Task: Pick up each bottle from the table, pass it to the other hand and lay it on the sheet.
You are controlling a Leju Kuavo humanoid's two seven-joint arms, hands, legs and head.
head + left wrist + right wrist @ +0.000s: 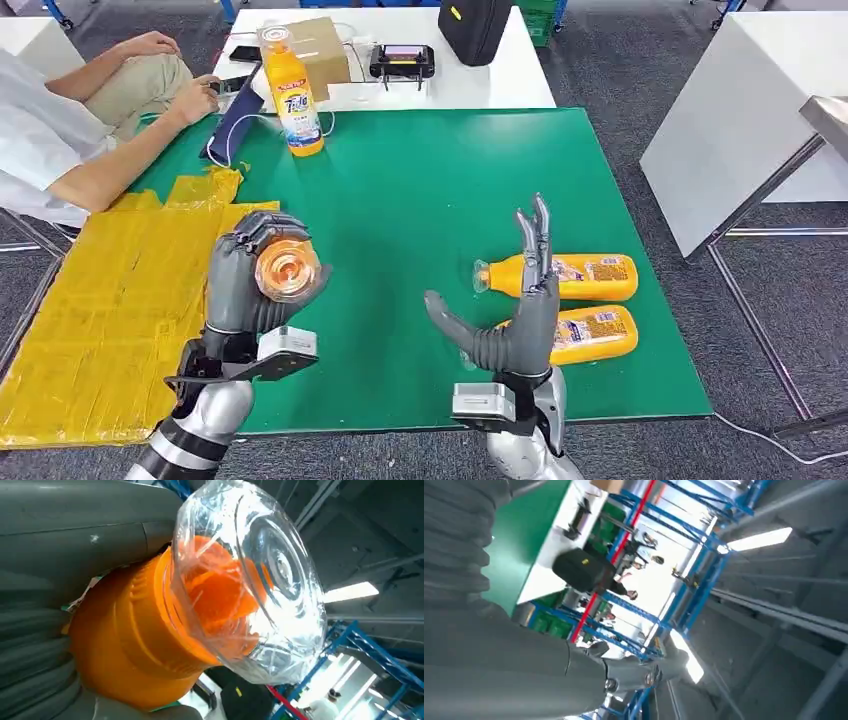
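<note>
Orange bottle (285, 270), clear cap facing cam, gripped in left hand (250, 285) above counter (420, 180) edge by yellow sheet (110, 300). Right hand (515, 310) empty, fingers spread, w/ two orange bottles (585, 305) lying just behind it.

The sheet (110, 300) lies on the left part of the table (420, 190); the left hand (250, 275) holds a bottle (287, 270) just beside the sheet's right edge, above the table; the right hand (515, 315) stands to its right, fingers apart, in front of two lying bottles (575, 278), one (590, 335) nearer the front edge; an upright bottle (293, 95) stands at the far edge; a person (60, 130) sits at the far left.
</note>
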